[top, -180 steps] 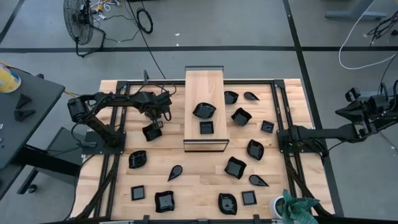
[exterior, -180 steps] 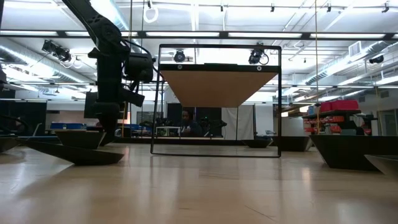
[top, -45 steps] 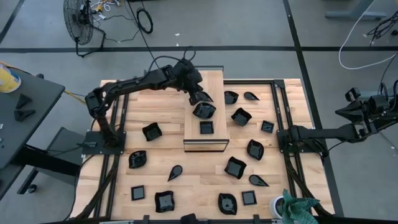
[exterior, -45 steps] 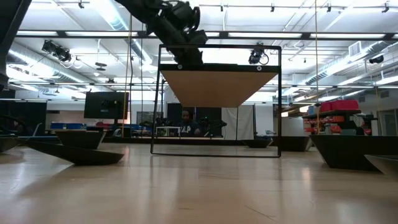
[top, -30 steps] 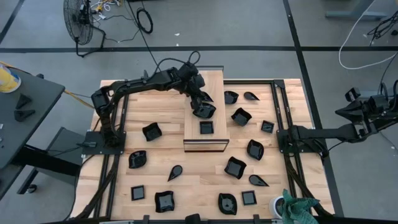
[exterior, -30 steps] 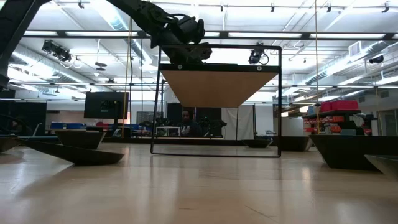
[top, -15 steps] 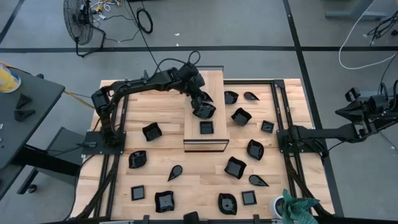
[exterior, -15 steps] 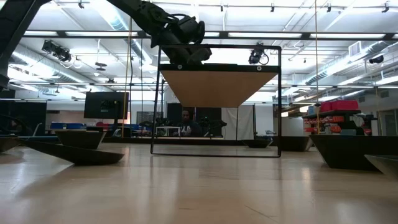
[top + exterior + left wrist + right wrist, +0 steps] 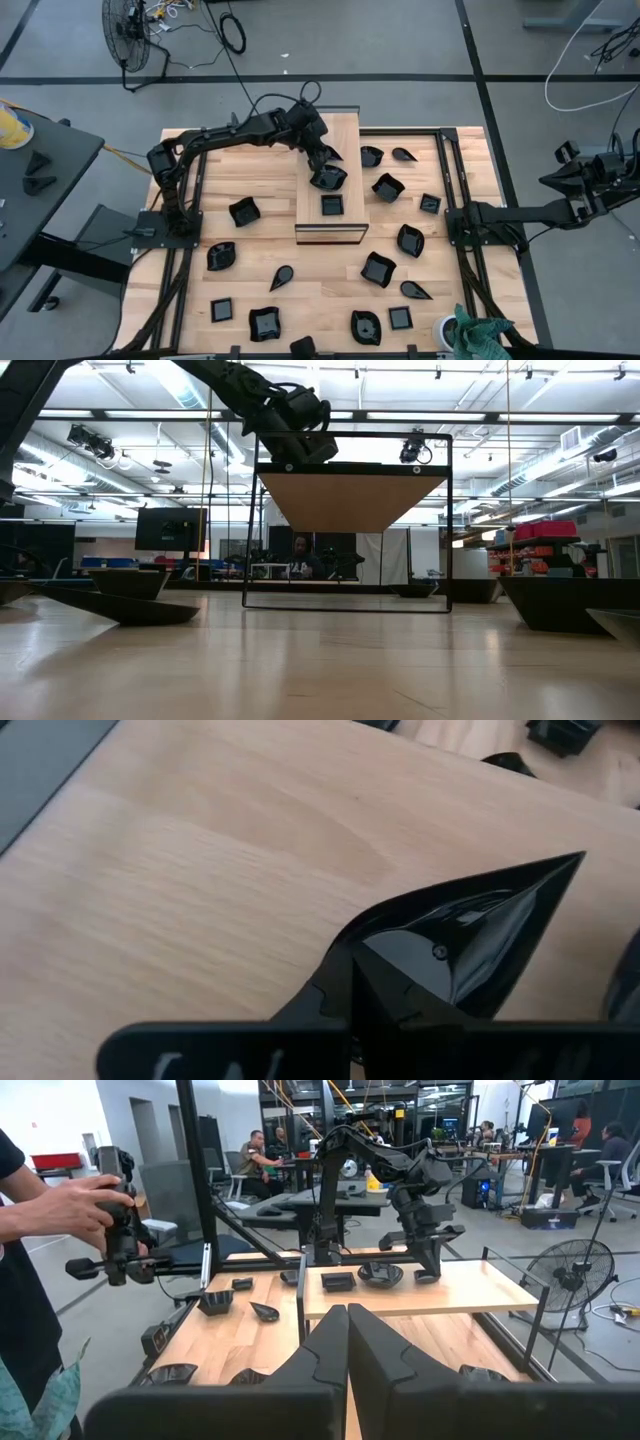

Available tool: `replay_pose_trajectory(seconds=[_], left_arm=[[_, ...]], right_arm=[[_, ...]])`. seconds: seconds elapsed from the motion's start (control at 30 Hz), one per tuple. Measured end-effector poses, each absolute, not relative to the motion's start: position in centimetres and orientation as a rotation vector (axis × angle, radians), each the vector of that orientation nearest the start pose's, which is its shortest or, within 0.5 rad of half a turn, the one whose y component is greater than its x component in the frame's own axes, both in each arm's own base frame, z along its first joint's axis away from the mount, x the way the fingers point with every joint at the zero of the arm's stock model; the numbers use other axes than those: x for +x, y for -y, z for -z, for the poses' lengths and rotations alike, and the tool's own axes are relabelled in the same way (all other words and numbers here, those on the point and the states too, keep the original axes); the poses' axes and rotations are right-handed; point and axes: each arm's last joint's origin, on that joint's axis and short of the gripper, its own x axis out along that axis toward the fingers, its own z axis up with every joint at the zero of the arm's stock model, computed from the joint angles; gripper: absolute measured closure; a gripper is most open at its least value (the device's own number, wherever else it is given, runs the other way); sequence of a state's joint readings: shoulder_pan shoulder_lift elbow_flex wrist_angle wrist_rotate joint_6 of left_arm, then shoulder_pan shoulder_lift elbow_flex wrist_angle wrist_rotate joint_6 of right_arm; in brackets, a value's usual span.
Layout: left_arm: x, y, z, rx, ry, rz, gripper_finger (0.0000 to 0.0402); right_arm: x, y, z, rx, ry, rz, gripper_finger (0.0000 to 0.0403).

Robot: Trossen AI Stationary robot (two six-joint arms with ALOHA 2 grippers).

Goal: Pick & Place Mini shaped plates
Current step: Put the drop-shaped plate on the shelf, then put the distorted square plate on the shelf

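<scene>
My left gripper [image 9: 322, 163] reaches over the raised light wooden board [image 9: 330, 135] and is shut on a glossy black leaf-shaped plate [image 9: 330, 179], which lies on the board [image 9: 200, 870]. The right wrist view shows that gripper [image 9: 432, 1268] at the plate's [image 9: 380, 1273] far side. A small square plate [image 9: 332, 205] lies on the board nearer the table's near edge. Several more black plates are scattered on the table around the board. My right gripper [image 9: 348, 1315] is shut on nothing and waits off the table's right edge. My left gripper [image 9: 352, 952] pinches the leaf-shaped plate's rim [image 9: 372, 920] at its far end. One finger [image 9: 320, 995] stands outside the rim and the other over the glossy inside [image 9: 470, 935]. The fingers come slanting down from the far-left. The plate rests on the board.
Black frame rails [image 9: 452, 210] run along both sides of the table. A green plant in a white pot sits at the near right corner. A person's hand [image 9: 70, 1210] holding a device shows at the table's near edge.
</scene>
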State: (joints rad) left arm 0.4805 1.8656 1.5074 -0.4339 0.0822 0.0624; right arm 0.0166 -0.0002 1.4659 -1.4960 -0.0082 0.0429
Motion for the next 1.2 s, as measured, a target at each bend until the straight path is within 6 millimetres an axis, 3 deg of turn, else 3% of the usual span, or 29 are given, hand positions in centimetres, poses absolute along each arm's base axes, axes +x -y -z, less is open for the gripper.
replay_pose_trajectory(seconds=[0.7, 0.9, 1.2], left_arm=[[37.3, -18.7, -26.3, -0.149, -0.732, -0.399, 0.0399], [36.4, -17.3, -29.2, -0.131, -0.670, -0.372, 0.0398], [33.5, -14.4, -33.5, -0.112, -0.665, -0.355, 0.0397]], right_arm=[[-18.1, 0.3, -35.0, 0.043, -0.030, -0.024, 0.0392], [-18.1, 0.3, -35.1, 0.043, -0.030, -0.024, 0.0392], [-18.1, 0.3, -35.0, 0.043, -0.030, -0.024, 0.0392]])
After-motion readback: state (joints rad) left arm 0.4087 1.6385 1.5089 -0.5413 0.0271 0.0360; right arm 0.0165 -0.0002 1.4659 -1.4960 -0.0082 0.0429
